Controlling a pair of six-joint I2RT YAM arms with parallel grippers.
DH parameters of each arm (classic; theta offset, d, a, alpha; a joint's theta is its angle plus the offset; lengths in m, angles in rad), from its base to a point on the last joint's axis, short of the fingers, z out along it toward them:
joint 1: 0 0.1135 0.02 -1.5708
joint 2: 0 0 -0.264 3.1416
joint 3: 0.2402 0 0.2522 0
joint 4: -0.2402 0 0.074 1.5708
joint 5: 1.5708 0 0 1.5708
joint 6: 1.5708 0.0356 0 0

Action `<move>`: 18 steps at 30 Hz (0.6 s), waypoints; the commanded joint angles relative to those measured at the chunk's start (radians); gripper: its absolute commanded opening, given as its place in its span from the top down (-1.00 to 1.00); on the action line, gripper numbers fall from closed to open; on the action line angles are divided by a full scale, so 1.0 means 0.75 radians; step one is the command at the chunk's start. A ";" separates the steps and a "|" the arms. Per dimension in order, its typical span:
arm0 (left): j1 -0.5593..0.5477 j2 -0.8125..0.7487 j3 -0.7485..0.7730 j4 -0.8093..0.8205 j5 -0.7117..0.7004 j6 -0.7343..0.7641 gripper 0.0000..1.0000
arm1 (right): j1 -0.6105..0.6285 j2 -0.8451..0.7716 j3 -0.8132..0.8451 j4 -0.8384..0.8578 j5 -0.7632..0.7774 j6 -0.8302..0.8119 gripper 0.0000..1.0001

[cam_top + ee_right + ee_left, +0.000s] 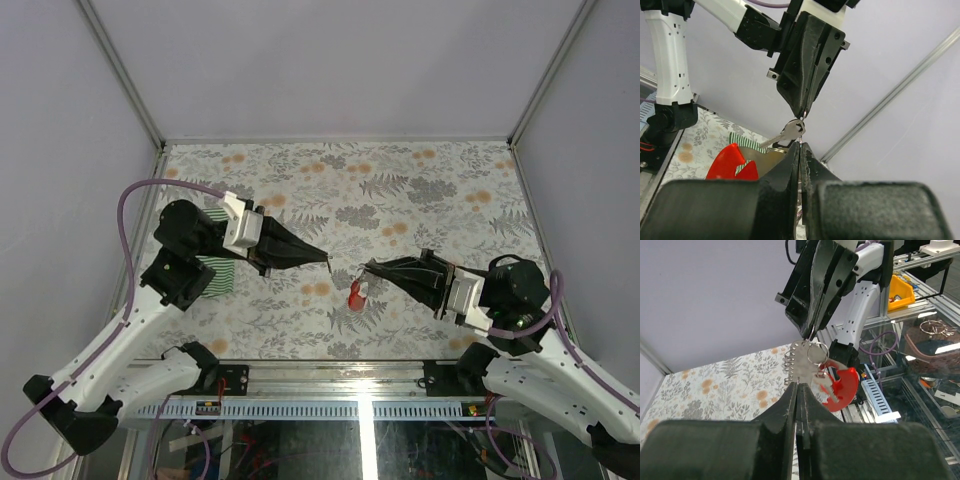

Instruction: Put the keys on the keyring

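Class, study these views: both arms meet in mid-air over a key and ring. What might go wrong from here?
The left gripper grips the silvery key only at the edge of its head; it may drop. The red tag hanging from the keyring may swing and twist it in the right gripper.

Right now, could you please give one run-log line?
left gripper: shut on key | right gripper: shut on keyring | red tag: hanging

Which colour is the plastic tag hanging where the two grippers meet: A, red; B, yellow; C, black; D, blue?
A: the tag dangling just below the ring is bright red in all three views.
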 commanded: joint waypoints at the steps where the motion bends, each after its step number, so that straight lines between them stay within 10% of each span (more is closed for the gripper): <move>1: -0.030 0.004 0.029 0.191 0.018 -0.109 1.00 | 0.006 0.013 0.032 0.114 -0.067 -0.142 1.00; 18: -0.053 0.064 0.107 0.168 0.078 -0.094 1.00 | 0.009 0.068 0.139 -0.120 -0.186 -0.422 1.00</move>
